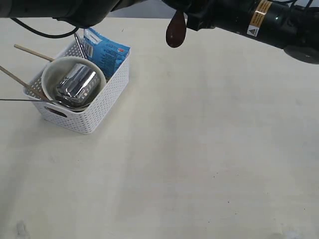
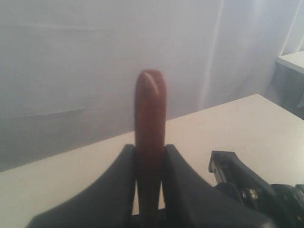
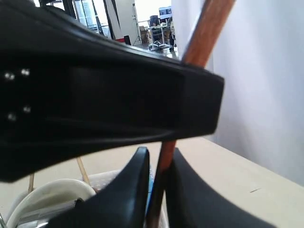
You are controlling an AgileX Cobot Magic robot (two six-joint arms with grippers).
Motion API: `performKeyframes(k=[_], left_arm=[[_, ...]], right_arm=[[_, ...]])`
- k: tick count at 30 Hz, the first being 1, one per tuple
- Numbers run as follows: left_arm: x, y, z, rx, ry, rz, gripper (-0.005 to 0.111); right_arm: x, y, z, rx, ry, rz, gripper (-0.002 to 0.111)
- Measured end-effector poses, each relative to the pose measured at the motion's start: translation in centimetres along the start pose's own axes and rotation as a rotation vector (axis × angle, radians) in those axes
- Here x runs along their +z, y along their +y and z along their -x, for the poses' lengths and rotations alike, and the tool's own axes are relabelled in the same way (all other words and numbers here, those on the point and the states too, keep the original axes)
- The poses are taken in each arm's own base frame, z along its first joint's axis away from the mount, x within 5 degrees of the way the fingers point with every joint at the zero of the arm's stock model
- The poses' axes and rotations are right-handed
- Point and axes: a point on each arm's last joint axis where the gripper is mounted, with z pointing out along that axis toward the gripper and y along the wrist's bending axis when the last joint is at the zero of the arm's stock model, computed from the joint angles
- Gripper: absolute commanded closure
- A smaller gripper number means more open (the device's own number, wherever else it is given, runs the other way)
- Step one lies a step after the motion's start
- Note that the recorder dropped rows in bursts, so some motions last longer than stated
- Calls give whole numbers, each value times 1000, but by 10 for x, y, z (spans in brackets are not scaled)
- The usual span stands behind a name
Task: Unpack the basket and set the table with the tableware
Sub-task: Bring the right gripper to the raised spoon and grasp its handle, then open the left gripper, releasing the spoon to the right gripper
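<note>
The left pincer (image 2: 150, 154) clenches the glossy dark red spoon (image 2: 151, 109); the right pincer (image 3: 160, 161) grasps its handle too. Well below, off to the side, the white perforated plastic basket (image 1: 107, 99) holding a cream round bowl (image 1: 50, 74) rests on the pale table (image 1: 209, 149).

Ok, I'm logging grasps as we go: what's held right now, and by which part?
The dark red spoon, by its handle: the left gripper clamps it, and the right gripper pinches the handle too. The spoon's bowl hangs free.
</note>
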Motion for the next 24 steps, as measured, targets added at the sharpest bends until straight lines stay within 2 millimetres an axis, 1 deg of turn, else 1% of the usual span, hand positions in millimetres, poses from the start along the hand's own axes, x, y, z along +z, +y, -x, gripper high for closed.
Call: performKeyframes(k=[10,13,15,18,24], left_arm=[[-1,-1,0,18,9,-14,107],[-6,-2,6,23,4,-29,107],[-9,-3,10,26,-2,-38,107],[-12,-4,13,34,-4,-49,107],[-13,-5,13,38,6,-65,107]], right_arm=[[0,1,-1,-27,7,7,95],[-1,0,-1,-43,13,11,96],[-1,1,-2,-54,17,23,98],[-1,1,-1,-57,17,21,109],[-1,1,-2,-60,22,22,109]])
